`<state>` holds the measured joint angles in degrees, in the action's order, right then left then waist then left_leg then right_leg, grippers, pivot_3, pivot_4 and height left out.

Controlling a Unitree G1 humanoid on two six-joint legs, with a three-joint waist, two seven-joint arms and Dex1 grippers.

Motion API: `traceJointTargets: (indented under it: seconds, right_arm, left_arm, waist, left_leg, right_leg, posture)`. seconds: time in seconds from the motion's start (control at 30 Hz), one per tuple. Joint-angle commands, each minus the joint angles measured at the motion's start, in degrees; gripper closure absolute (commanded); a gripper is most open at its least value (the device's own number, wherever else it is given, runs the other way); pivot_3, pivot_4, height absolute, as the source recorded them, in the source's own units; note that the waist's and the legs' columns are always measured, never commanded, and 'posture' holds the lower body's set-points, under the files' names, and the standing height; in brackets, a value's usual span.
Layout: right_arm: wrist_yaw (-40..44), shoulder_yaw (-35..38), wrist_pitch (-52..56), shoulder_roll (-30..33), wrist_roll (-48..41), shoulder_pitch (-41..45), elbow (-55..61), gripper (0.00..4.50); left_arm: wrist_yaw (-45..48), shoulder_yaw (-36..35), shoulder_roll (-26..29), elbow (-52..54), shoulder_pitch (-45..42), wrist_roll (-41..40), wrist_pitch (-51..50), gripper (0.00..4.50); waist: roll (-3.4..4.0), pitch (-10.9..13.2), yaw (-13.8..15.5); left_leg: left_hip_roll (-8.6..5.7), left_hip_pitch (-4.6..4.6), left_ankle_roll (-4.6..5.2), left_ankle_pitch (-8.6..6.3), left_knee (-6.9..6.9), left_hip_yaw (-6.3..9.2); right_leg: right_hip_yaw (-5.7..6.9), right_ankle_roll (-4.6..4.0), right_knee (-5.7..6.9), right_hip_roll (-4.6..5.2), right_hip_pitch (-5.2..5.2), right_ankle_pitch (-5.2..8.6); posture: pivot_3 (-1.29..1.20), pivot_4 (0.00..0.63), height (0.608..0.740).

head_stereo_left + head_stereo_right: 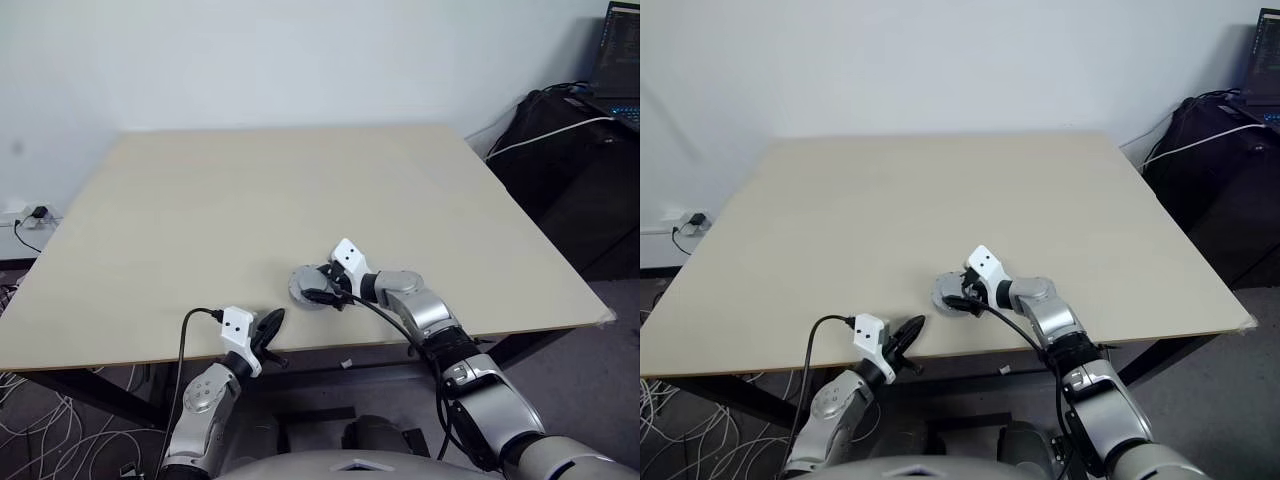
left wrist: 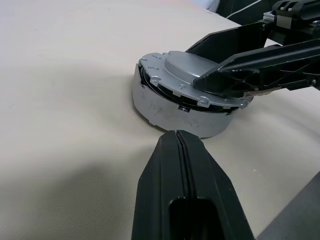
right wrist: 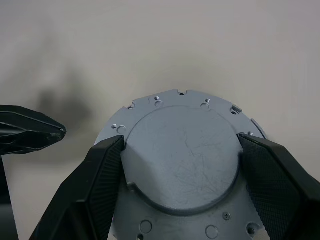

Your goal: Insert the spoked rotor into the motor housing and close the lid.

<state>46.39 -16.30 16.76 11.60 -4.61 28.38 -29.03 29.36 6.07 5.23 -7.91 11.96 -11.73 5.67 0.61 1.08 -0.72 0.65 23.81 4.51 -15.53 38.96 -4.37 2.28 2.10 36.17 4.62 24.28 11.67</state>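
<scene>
Grey lid [image 3: 182, 160] sits on the housing [image 2: 175, 112]; your right gripper [image 3: 180, 165] straddles its raised centre, jaws apart, while the left gripper [image 2: 182, 145] waits pressed together

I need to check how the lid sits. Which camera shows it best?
The right wrist view: the lid faces it squarely between the right gripper fingers. The left wrist view shows it side-on atop the housing; the head views show it small.

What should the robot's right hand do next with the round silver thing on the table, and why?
Probably close the right gripper a little further. Its two fingers stand either side of the raised round centre of the lid, which sits on the motor housing; whether they already touch it is unclear. The left gripper is shut, just short of the housing, so this move looks like the right gripper's.
</scene>
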Motion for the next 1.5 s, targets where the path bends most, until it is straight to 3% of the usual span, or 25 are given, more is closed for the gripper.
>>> traceJointTargets:
  seconds: [0.03, 0.5, 1.13, 1.5]
  right_arm:
    - [-0.65, 1.72, -0.32, -0.05, -0.41, 0.66, 1.82, 1.2]
    - [-3.81, -1.54, 2.68, 0.12, 3.55, -2.43, 5.18, 1.2]
    - [-6.76, 0.49, 6.88, -1.91, 1.85, -2.84, 6.31, 1.2]
    - [-9.55, -1.0, 3.21, -1.7, 4.6, -4.0, 6.38, 1.2]
  left_arm:
    - [0.31, -0.21, -0.06, 0.68, -0.86, -0.36, 1.43, 4.5]
    - [0.8, -0.15, 0.02, 0.34, -0.65, -0.2, 1.77, 4.5]
    - [1.15, -0.23, -0.03, -0.62, -0.61, -0.48, 2.3, 4.5]
    - [0.94, -0.24, 0.02, -0.28, -0.4, -0.45, 2.09, 4.5]
  waist:
    - [0.0, 0.0, 0.0]
    - [0.16, -0.11, 0.07]
    - [0.3, -0.28, 0.02]
    - [0.32, -0.3, -0.01]
  left_leg:
    - [0.0, 0.0, 0.0, 0.0, 0.0, 0.0]
    - [-0.01, 0.03, 0.0, 0.0, 0.0, 0.0]
    - [-0.01, -0.01, 0.01, 0.01, 0.01, -0.02]
    - [-0.01, -0.08, 0.01, 0.01, 0.06, -0.04]
  right_leg:
    - [0.0, 0.0, 0.0, 0.0, 0.0, 0.0]
    - [0.0, -0.01, 0.0, 0.04, 0.03, 0.0]
    - [0.02, 0.0, 0.02, -0.08, -0.02, 0.0]
    - [0.02, 0.01, 0.1, -0.14, -0.07, 0.01]
  posture:
    - [0.0, 0.0, 0.74]
    - [0.0, 0.0, 0.74]
    - [0.0, 0.0, 0.74]
    - [0.0, 0.0, 0.74]
